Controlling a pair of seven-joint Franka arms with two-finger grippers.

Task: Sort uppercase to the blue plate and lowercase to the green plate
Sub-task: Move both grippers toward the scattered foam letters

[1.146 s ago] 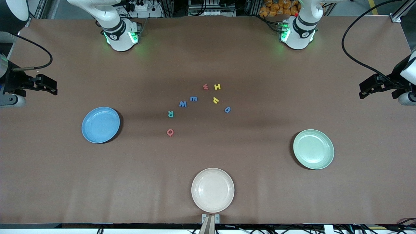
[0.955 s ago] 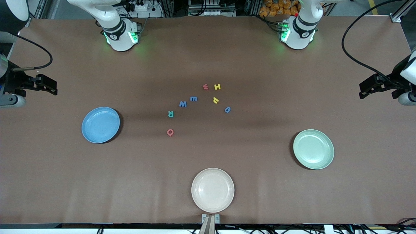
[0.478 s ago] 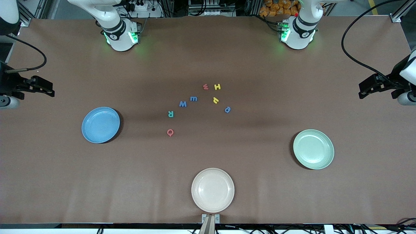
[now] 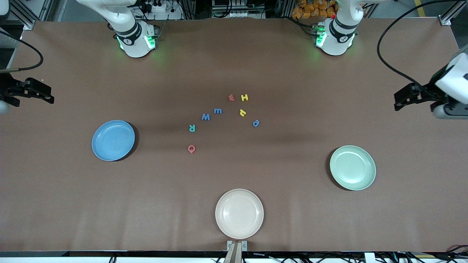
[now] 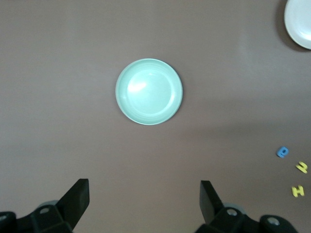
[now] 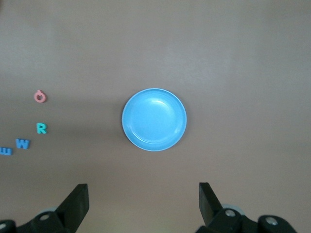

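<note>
Blue plate (image 4: 113, 140), green plate (image 4: 353, 167), cream plate (image 4: 239, 213) hold nothing. Uppercase (image 4: 206, 117) and lowercase (image 4: 218, 111) letters lie mid-table between plates. Left gripper (image 5: 144, 201), right gripper (image 6: 143, 204): fingers apart, raised at table ends.

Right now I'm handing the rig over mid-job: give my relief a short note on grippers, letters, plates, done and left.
Left gripper: open, empty, up at its end of the table.
Right gripper: open, empty, up at its end.
Uppercase H, Q, W, R and lowercase w, m, blue rounded letter, yellow hooked letter all lie mid-table.
Blue plate, green plate and cream plate hold nothing.
Done: nothing. Left: sort all eight.
</note>
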